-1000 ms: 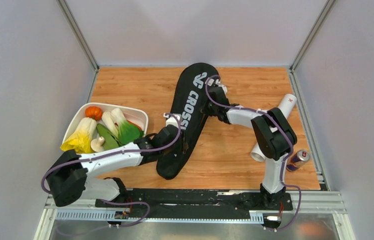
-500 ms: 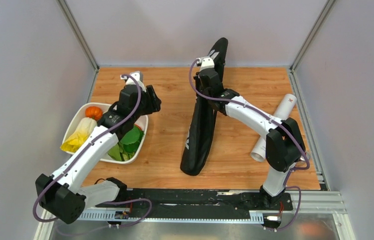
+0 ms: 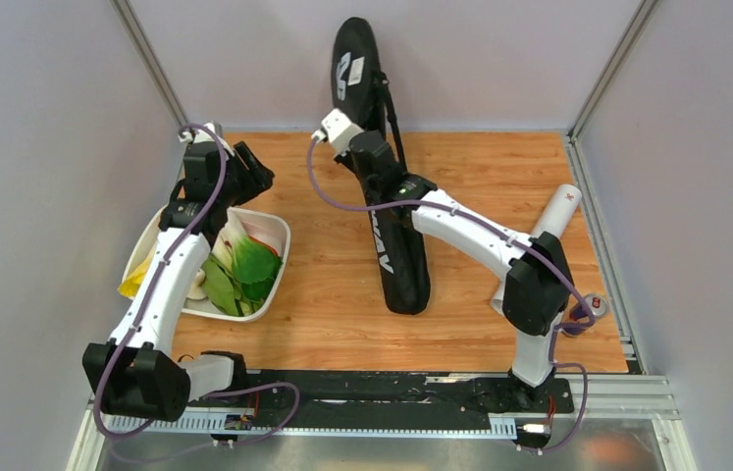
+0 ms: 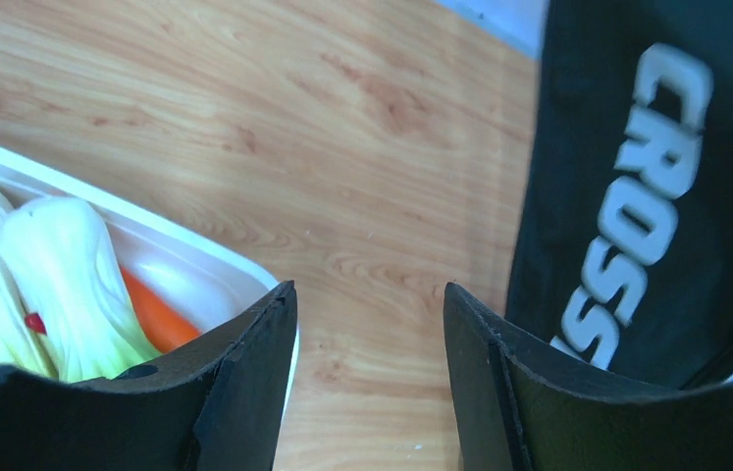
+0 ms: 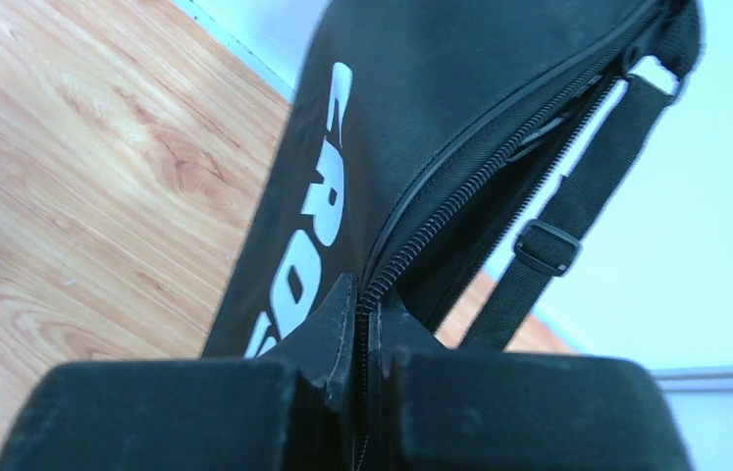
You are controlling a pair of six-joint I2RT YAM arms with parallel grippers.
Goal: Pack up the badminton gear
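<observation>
At 12 o'clock on the table, the right gripper pinches the racket bag at its zipper edge, bag standing upright. Thin hold: fabric may slip, bag topples. The left gripper is open, empty, by the tray at 10 o'clock.

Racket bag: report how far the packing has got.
Done: unclear; no rackets or shuttlecocks show, they may be inside. In hand: the right pincer is clamped on the zipper edge of the racket bag, holding it upright. To do: the white tube lies on the table, unpacked; the left pincer is open, empty.
</observation>
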